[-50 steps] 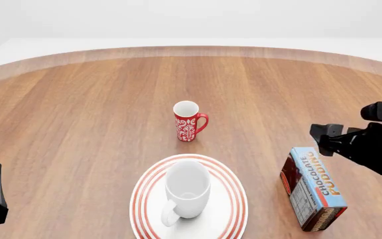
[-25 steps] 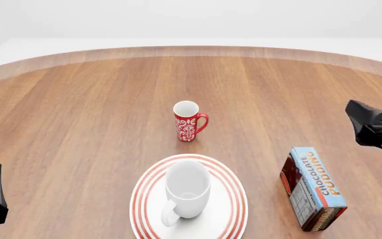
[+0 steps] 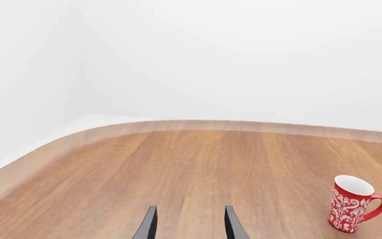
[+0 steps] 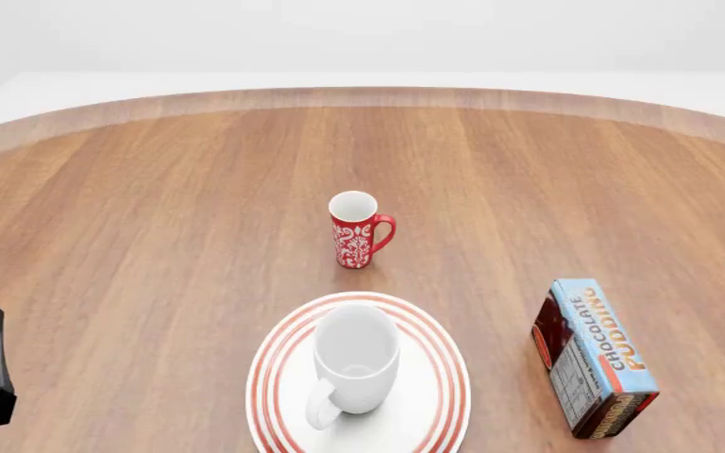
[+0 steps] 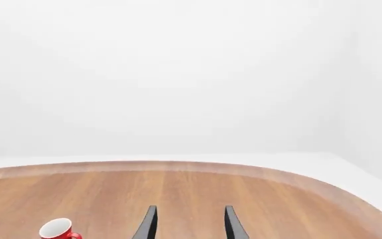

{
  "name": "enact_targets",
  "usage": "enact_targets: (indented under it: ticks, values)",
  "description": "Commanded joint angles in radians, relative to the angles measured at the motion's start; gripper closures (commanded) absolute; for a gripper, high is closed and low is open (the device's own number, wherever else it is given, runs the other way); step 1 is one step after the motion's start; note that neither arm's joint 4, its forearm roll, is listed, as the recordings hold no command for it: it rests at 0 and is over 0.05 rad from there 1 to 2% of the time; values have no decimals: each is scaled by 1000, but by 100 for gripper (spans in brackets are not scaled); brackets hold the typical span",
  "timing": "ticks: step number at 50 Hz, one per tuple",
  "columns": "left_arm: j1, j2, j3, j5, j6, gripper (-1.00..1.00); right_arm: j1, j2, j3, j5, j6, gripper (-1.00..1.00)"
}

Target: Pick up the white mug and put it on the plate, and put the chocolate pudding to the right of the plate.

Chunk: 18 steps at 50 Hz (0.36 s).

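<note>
right gripper point(image 5: 187, 224) spread, empty above table point(image 5: 198, 191); red mug point(image 5: 59, 230) beyond.

two mugs: white mug point(image 4: 355, 363), red mug point(image 4: 356, 230), one plate point(image 4: 445, 392), one chocolate pudding point(image 4: 596, 357)

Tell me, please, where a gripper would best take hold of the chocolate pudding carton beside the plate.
Probably across the two long sides of the chocolate pudding, near mid-length, coming straight down from above. It lies flat with its blue face up, apart from the plate, so both sides look reachable.

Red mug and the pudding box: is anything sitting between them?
No. In the front view, only bare table lies between the red mug and the chocolate pudding.
</note>
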Motion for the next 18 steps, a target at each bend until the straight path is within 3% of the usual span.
enact_targets:
  ticks: [1,18]
  values:
    - [-2,-1,0,0,5,-100,-47,-96,3,-71,-18,-100]
    - [-4,3,-1,-4,19,-100,-198,-96,71,-430,20,-100]
